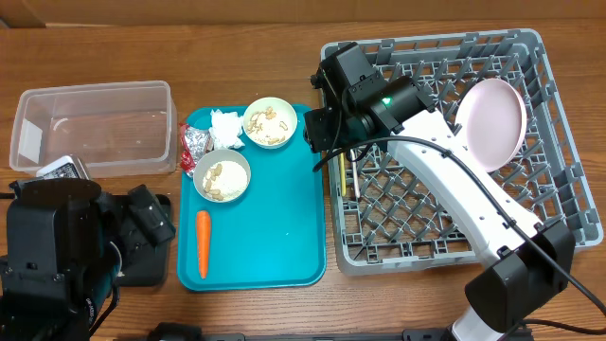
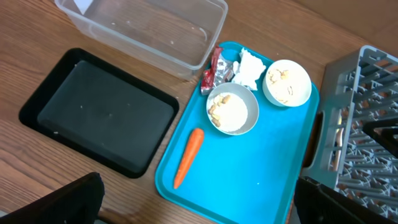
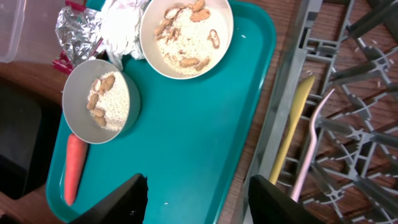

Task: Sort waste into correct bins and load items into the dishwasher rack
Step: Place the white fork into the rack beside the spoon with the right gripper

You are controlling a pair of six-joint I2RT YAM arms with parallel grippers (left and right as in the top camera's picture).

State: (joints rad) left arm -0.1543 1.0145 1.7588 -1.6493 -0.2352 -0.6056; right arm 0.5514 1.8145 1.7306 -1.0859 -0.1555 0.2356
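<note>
overhead: large square grey plastic dishwasher rack [image 1: 445,43] on the right. large round pale pink plate [image 1: 492,123] stands on edge among its pegs, tilted. that's the slot pose, so i'd count it loaded. teal serving tray [image 1: 275,218] mid-table carries back bowl [image 1: 292,128] and front bowl [image 1: 244,180], both small, pale and round, both holding pale beige crumbs [image 1: 269,119]. crumpled white paper napkin [image 1: 225,126] and red-and-silver foil wrapper [image 1: 194,142] sit tucked beside the bowls. small orange carrot [image 1: 203,243] lies loose nearer the front. clear plastic rectangular tub [image 1: 95,123] on the left holds no waste. right gripper [image 1: 324,131] hangs over the seam between teal tray and rack. left arm [image 1: 57,246] sits low left. left wrist: left gripper [image 2: 199,208] is spread wide with nothing in it. it looks down on shallow black rectangular tray [image 2: 99,112], bare, just beside the teal tray and the tub, a handy spot to start shifting waste. right wrist: fingers about half open and empty, above the teal tray's right rim. plastic spoon and fork [image 3: 291,134], one yellow and one pink, lie side by side just inside the rack's left edge. only the handles show, so can't tell which is which. judgement: plate and cutlery are loaded. the bowls need emptying into a bin before racking, and tipping them could scatter crumbs.
</note>
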